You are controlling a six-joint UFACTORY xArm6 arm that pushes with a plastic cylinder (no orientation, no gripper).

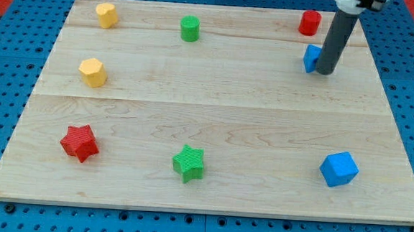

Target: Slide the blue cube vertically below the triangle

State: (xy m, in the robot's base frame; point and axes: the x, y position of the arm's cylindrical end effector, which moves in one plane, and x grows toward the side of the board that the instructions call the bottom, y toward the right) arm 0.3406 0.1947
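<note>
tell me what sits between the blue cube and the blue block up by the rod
Nothing: in the camera view, bare board runs from the blue cube up to the blue block, which my tip partly hides.

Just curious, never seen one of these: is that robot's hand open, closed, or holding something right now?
No hand: only my tip, a straight dark rod, holding nothing, touching the small blue block on its right.

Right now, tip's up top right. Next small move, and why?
Probably draw my tip toward the view's bottom, to the blue cube. The tip sits against the partly hidden blue block, likely the triangle; the cube lies low and slightly right of it.
</note>
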